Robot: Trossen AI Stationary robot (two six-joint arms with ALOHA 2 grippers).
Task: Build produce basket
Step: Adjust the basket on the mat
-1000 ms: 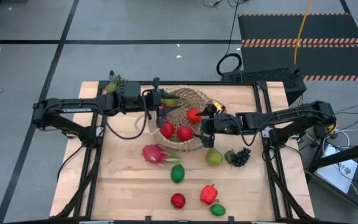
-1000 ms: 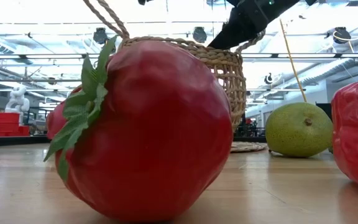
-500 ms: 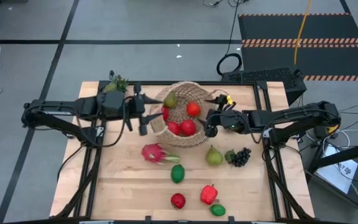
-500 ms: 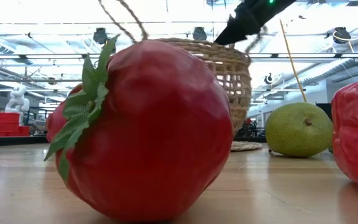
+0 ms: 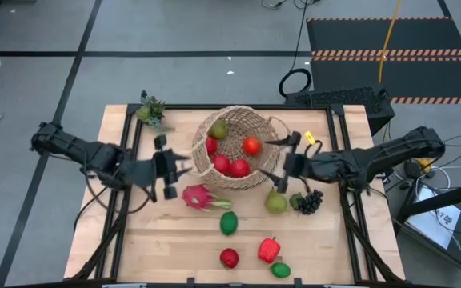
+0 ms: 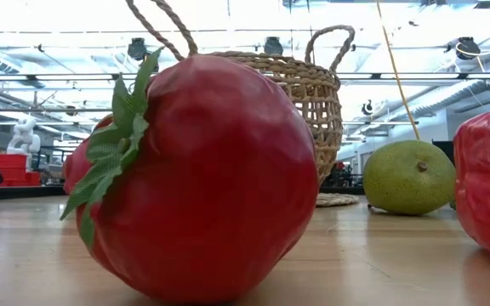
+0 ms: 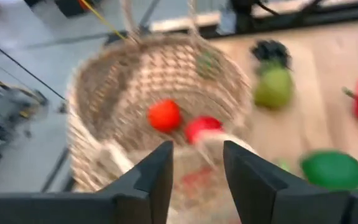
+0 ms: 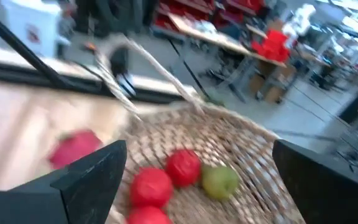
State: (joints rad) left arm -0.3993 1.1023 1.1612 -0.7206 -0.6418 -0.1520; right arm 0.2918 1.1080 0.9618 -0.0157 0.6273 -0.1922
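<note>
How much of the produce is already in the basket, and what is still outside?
Done: the basket holds five pieces, four red ones and a pear. In hand: nothing; the left claw and the open right claw are both empty beside it. Left: seven pieces on the table, including the dragonfruit and grapes.

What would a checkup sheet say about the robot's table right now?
Surface: wooden table, looks dry.
Job's things: basket holds a green pear, three red apples and a tomato; dragonfruit, lime, pear, grapes, pepper and two more fruits outside it.
Clutter: small green plant at the far left corner.
Grippers: left gripper and right gripper beside the basket, both empty; right jaws wide open.
Cables: black loop on the floor.
Surroundings: grey floor, striped mat.
</note>
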